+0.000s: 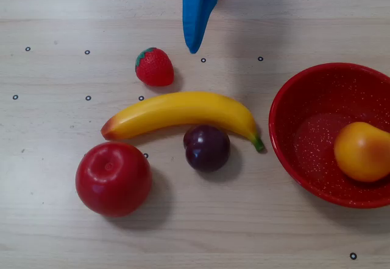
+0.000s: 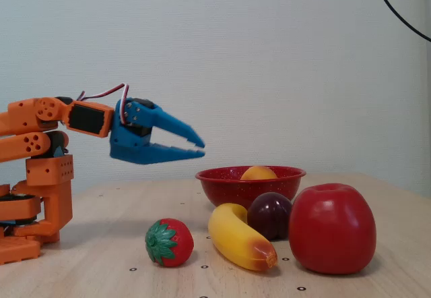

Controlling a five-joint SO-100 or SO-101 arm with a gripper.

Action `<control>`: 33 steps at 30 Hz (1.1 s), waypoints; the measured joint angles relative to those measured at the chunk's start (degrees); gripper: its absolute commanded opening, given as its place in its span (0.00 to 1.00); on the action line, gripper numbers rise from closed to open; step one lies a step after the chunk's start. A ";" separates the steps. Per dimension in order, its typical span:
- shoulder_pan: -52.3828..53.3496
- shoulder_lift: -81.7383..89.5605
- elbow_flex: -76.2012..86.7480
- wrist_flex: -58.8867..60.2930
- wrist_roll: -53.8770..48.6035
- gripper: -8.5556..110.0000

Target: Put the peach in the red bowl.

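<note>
The peach (image 1: 362, 151), yellow-orange with a reddish blush, lies inside the red bowl (image 1: 308, 138) at the right of the overhead view. In the fixed view only its top (image 2: 258, 172) shows above the bowl's rim (image 2: 229, 185). My blue gripper (image 1: 194, 48) is at the top centre of the overhead view, well to the left of the bowl. In the fixed view it (image 2: 202, 147) hangs in the air above the table, level, pointing toward the bowl, with the fingertips nearly together and nothing between them.
A strawberry (image 1: 155, 67), a banana (image 1: 183, 112), a dark purple plum (image 1: 207, 148) and a large red apple (image 1: 113, 178) lie left of the bowl. The orange arm base (image 2: 40, 183) stands at the left of the fixed view.
</note>
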 measured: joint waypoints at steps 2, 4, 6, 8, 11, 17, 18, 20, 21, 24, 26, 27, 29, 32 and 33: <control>-0.09 -1.23 0.09 7.47 -1.32 0.07; -0.26 -0.79 0.09 13.01 -1.85 0.08; -1.76 -0.53 0.09 17.40 -1.85 0.08; -1.67 -0.53 0.18 19.86 -1.93 0.08; -1.41 -0.53 0.18 19.86 -1.85 0.08; -1.49 -0.53 0.18 19.86 -1.85 0.08; -1.49 -0.53 0.18 19.86 -1.85 0.08; -1.49 -0.53 0.18 19.86 -1.85 0.08; -1.49 -0.53 0.18 19.86 -1.85 0.08; -1.49 -0.53 0.18 20.13 -1.93 0.08; -1.49 -0.26 0.00 23.73 -2.29 0.07; -1.49 -0.53 0.00 24.96 -2.29 0.07; -1.49 -0.26 -0.26 25.31 -2.29 0.07; -1.49 -0.35 -0.26 25.31 -2.64 0.07; -1.49 -0.35 -0.26 25.31 -3.34 0.07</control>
